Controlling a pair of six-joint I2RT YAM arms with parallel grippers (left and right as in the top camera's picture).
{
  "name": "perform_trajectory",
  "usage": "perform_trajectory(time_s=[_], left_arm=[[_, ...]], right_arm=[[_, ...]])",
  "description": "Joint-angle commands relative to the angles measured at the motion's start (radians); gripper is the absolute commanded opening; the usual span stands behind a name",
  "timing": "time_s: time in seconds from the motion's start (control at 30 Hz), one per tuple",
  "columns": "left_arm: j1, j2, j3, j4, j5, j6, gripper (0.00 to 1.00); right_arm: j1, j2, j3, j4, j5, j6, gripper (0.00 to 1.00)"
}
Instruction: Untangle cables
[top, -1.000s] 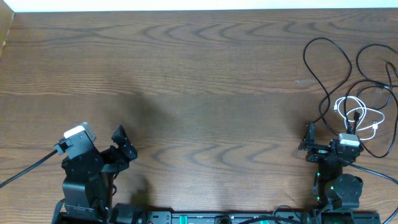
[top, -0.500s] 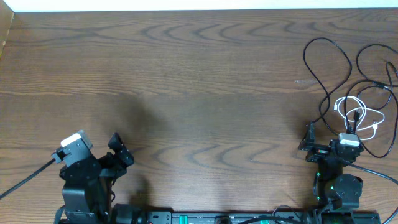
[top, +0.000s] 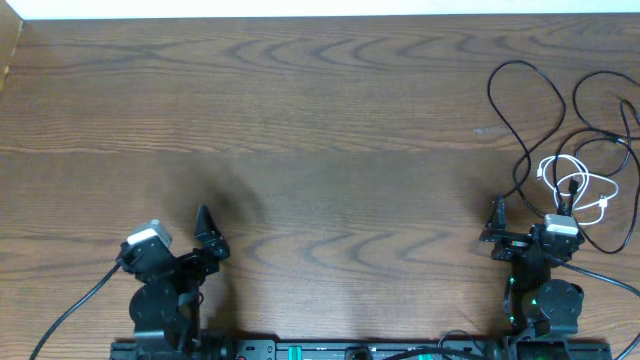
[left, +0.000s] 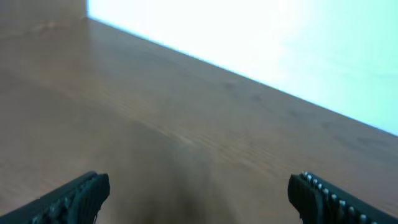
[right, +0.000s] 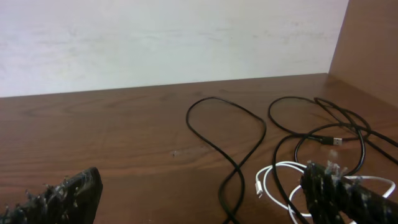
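Now left pincer (top: 208, 232) sits further right along the desk's (top: 330, 130) near edge, jaws wide, empty. Right pincer (right: 200, 186) unmoved, gaping, empty. Tangled cables (top: 570, 183) unchanged just beyond it.

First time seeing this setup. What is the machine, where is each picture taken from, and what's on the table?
Two robot arms sit at the near edge of a wooden table. The overhead picture looks straight down; the other two come from a camera on each wrist, looking out between that arm's two fingers. The left hand is open over bare wood. The right hand is open too, facing a loose tangle of thin black cables and a white cable at the table's right side. Neither hand holds anything.
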Motion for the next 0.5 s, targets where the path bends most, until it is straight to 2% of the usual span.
perform_trajectory(time_s=[0.0,0.23,0.47], left_arm=[[0.006,-0.036,-0.060,0.081,0.049,0.085,0.97],[0.006,-0.054,-0.197,0.358,0.081,0.172,0.97],[0.006,-0.054,-0.290,0.528,0.109,0.214,0.97]], right_arm=[[-0.003,-0.006,-0.001,-0.002,-0.001,-0.012,0.99],[-0.003,-0.006,-0.001,-0.002,-0.001,-0.012,0.99],[-0.003,-0.006,-0.001,-0.003,-0.001,-0.012,0.99]])
